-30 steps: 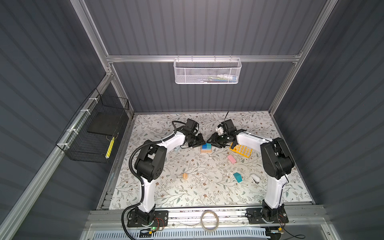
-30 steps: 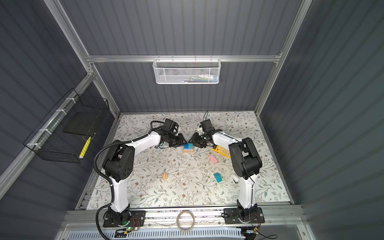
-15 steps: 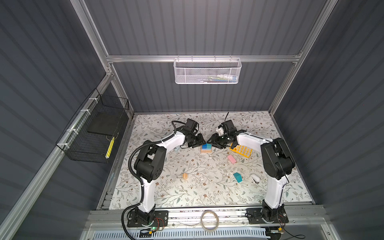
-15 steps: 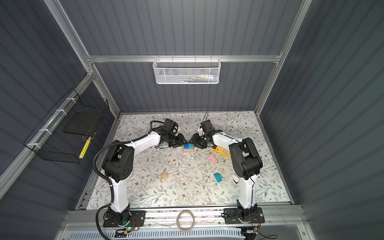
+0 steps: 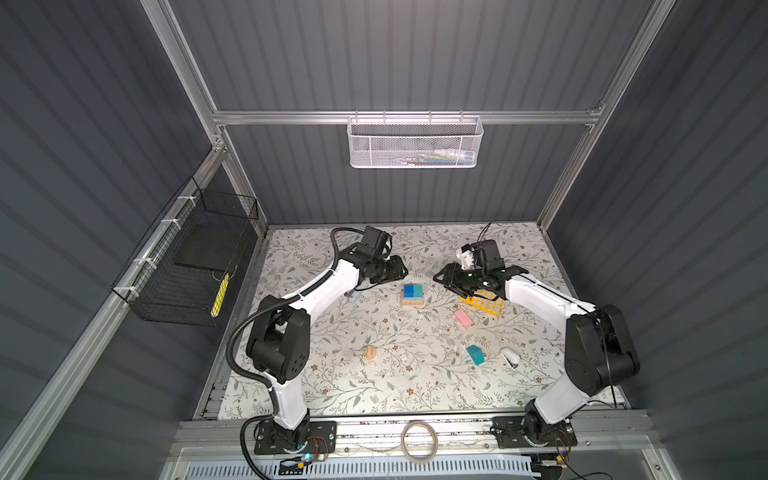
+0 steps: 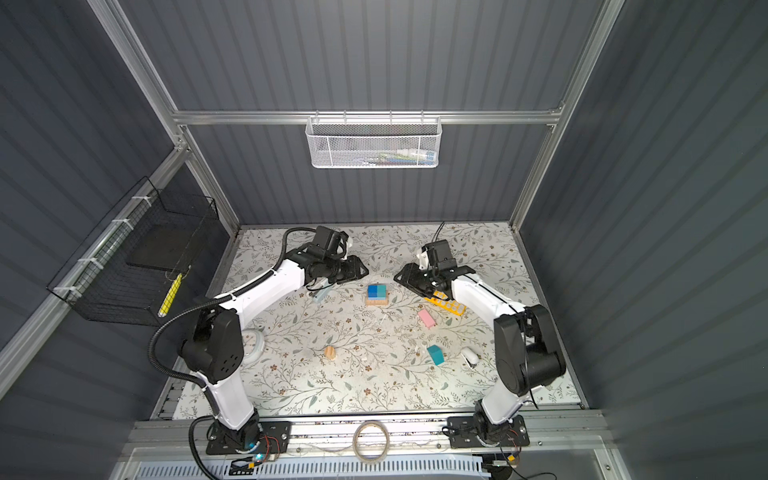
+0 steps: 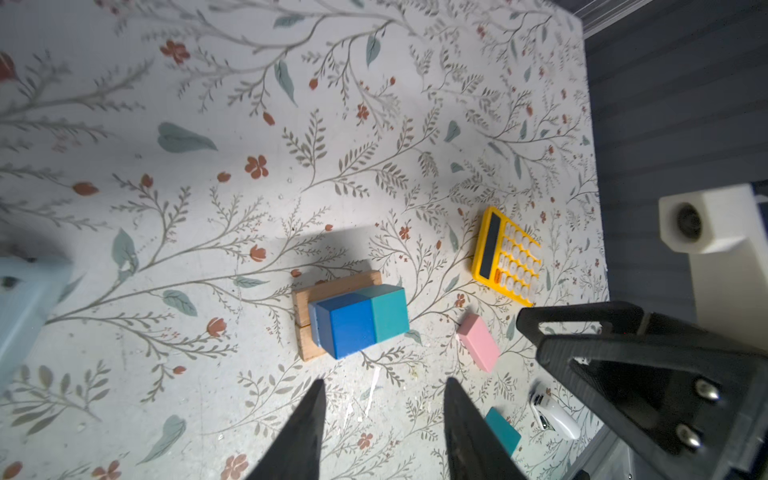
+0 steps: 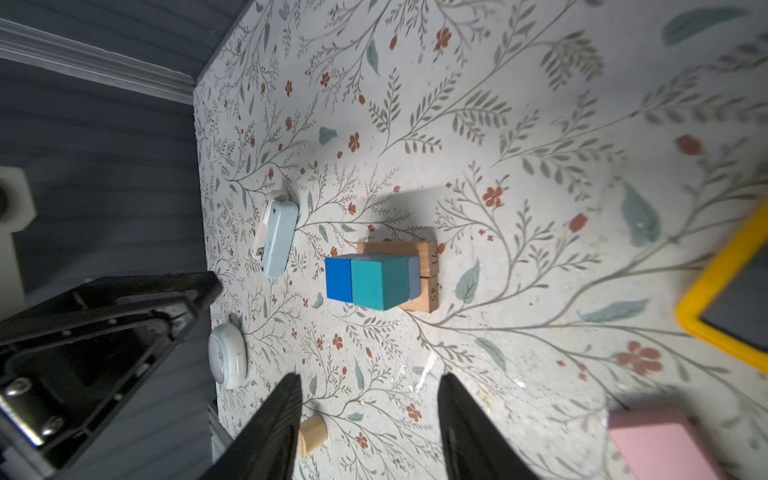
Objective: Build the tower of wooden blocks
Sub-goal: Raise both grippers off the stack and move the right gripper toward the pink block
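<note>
Left gripper (image 7: 384, 380) and right gripper (image 8: 370, 375) back off the stack (image 5: 412, 294), jaws apart, empty; I worry a low return knocks its blue blocks (image 7: 357, 322) askew.

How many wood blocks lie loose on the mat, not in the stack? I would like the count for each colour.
pink block: 1
teal block: 1
tan block: 1
Total: 3
</note>
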Tool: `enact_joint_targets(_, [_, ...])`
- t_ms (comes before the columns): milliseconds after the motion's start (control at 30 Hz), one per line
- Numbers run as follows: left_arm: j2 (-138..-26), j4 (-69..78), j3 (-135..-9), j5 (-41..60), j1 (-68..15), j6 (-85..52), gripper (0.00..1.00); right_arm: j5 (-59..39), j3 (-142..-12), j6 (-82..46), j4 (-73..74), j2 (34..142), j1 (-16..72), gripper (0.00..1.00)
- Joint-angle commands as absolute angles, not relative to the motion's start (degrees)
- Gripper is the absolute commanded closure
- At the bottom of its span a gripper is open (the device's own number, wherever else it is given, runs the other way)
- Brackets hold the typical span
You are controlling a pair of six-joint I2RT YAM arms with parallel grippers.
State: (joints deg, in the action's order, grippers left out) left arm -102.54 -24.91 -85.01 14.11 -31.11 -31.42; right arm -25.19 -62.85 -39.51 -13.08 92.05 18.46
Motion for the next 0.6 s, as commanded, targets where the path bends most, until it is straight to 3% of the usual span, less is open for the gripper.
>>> enact_joint_targets(0, [-98.0,-27.3,-84.0,11.3,-31.7,-27.9,0.53,-20.0,-61.1,-35.9,-18.7,89.3,18.5,0.43])
enact_joint_targets(567, [-89.8,-28.7,-77.6,4.0,-32.1,-26.4,0.50,-11.3,-52.9,-29.7,-24.6,91.3,18.1,0.28])
